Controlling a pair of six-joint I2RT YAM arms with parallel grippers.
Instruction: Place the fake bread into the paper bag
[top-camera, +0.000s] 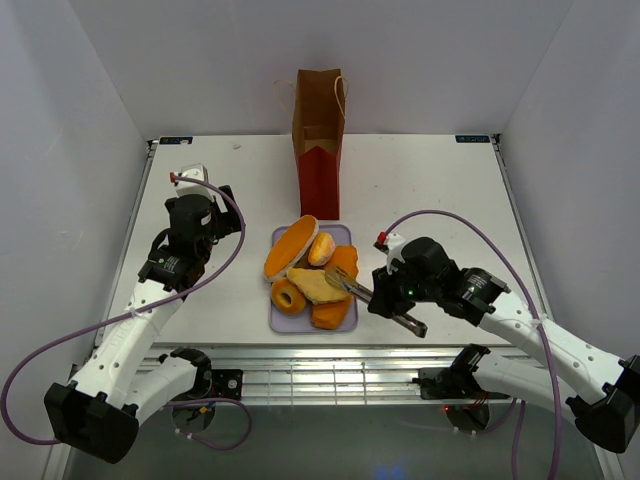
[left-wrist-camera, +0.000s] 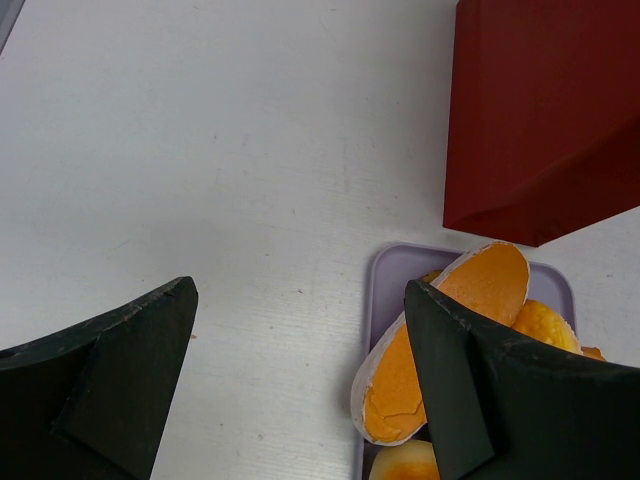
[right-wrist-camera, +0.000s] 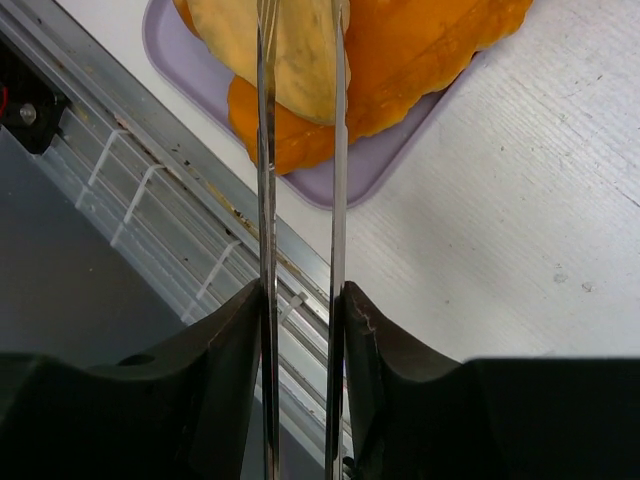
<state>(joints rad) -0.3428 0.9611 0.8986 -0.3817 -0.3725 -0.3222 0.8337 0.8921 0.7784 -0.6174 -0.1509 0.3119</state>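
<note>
Reaching for a piece with a tool: the right gripper (right-wrist-camera: 300, 325) is clamped on a pair of metal tongs (right-wrist-camera: 266, 150), its fingers pressed against the two arms. The arms run close together over the near right corner of the tray (right-wrist-camera: 360, 165) to the pale wedge (top-camera: 315, 287). The tong tips are cut off in the right wrist view and too small from above, so I can't tell if they pinch the wedge or only sit at its edge. All visible bread lies on the tray: long loaf (top-camera: 290, 247), bun (top-camera: 322, 248), donut (top-camera: 288, 296), and the wedge on top of the orange pieces (top-camera: 332, 315). The paper bag (top-camera: 318, 150) stands upright just beyond the tray's far edge, mouth up, nothing seen inside. The left gripper (left-wrist-camera: 300, 300) hangs over the table (left-wrist-camera: 200, 150) left of the tray, fingers wide, holding nothing. My read of the step in hand is the grasp of the wedge, with the task near its start. The next move likely needs a firm squeeze on the tongs and a straight lift clear of the pile. After that comes a carry over the tall bag rim before letting go. The bag looks narrow and light, so a knock from the tongs could tip it.
</note>
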